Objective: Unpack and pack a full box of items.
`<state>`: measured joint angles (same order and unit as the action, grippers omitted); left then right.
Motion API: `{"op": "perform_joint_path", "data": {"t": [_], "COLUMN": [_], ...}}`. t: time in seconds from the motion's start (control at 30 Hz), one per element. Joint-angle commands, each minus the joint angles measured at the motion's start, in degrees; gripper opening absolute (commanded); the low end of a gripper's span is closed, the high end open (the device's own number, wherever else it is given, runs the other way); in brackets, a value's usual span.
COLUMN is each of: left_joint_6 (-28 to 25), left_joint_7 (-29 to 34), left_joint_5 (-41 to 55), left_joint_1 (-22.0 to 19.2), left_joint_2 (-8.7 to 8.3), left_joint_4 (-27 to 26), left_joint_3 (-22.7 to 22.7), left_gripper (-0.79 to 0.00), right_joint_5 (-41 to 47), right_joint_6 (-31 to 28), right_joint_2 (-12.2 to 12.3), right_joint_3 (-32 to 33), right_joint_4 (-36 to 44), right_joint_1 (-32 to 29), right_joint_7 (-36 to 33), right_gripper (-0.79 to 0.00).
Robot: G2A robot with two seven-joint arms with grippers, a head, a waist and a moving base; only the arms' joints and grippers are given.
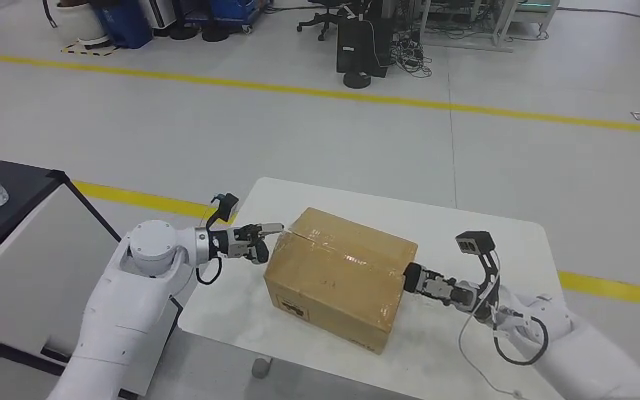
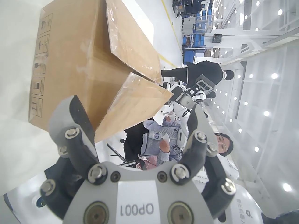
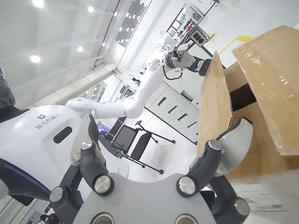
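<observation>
cardboard box (image 1: 340,278) flaps ajar, contents hidden; left gripper (image 1: 268,240) and right gripper (image 1: 412,278), both spread wide and gripping nothing, flank its ends.

robotics lab hall: yellow floor lines (image 1: 330,93), workstations (image 1: 470,20).

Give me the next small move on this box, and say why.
I'd probably nudge the right gripper upward to swing the flap next to it wider open. The cardboard box on the table has its top flaps only partly parted, with a dark gap under that flap. Both grippers stand open at opposite ends, and the left gripper holds nothing.
</observation>
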<state>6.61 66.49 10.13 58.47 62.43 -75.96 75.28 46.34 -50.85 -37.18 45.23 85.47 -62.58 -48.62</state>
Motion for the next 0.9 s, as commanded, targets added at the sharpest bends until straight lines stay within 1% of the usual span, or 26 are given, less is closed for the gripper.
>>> {"op": "perform_joint_path", "data": {"t": [0.0,0.13,0.3,0.5,0.67,0.87], "left_joint_6": [0.07,-0.26,-2.18,-2.81,-0.53,1.60], "left_joint_7": [0.12,0.21,1.40,-0.39,-3.74,-3.83], "left_joint_5": [0.38,2.30,8.30,8.76,7.39,7.22], "left_joint_1": [0.04,0.44,2.25,5.02,7.17,9.17], "left_joint_2": [-0.07,-0.32,-0.85,-1.92,-2.76,-3.22], "left_joint_4": [-0.19,0.34,3.10,6.48,8.55,7.24], "left_joint_3": [-0.05,1.05,4.62,8.85,11.67,12.11], "left_gripper": [0.000,0.000,0.000,0.000,0.000,0.000], "right_joint_5": [1.29,2.59,1.77,-0.48,-3.28,-7.62], "right_joint_6": [0.02,-0.10,0.24,0.54,1.18,1.28], "right_joint_2": [-0.42,-1.31,-2.45,-3.16,-3.84,-4.69], "right_joint_3": [-0.24,-0.64,-1.02,-1.20,-2.19,-4.32], "right_joint_4": [-0.04,-0.41,1.20,3.24,4.93,8.14], "right_joint_1": [0.06,0.66,1.52,1.79,2.52,3.94], "right_joint_7": [-1.71,-4.70,-5.05,-5.35,-5.99,-6.10], "right_gripper": [0.000,0.000,0.000,0.000,0.000,0.000]}}
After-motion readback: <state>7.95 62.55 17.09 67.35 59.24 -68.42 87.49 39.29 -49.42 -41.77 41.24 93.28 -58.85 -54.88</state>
